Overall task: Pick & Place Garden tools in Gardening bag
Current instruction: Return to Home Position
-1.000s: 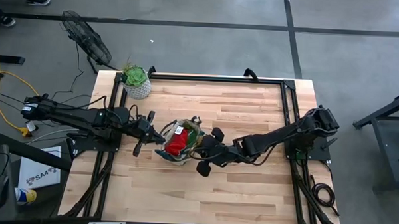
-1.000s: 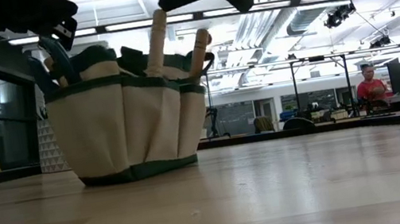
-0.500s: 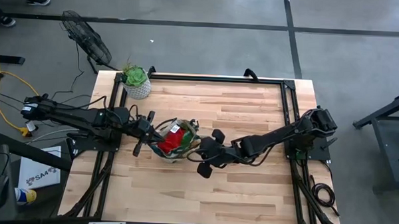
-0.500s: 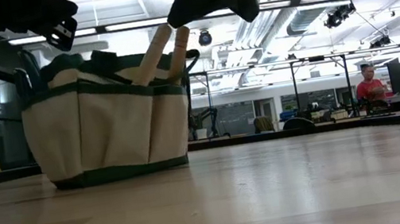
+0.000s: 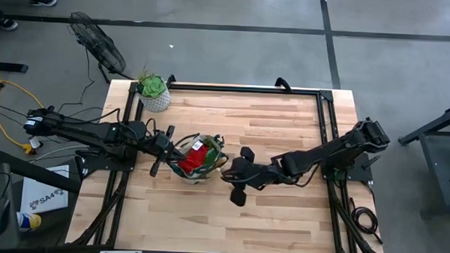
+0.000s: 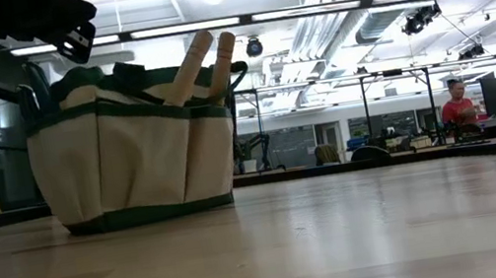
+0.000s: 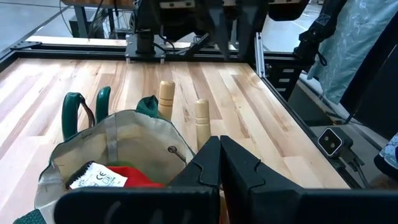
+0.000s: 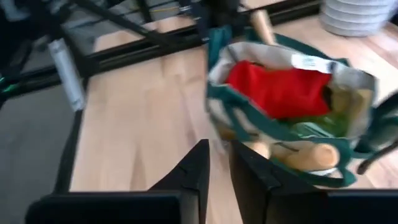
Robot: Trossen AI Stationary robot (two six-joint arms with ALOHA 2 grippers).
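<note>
One bag, three wooden handles, one potted plant

A grey concrete floor with dark lines surrounded the wooden counter; strip lights lined the ceiling, and a fan stood nearby.
</note>
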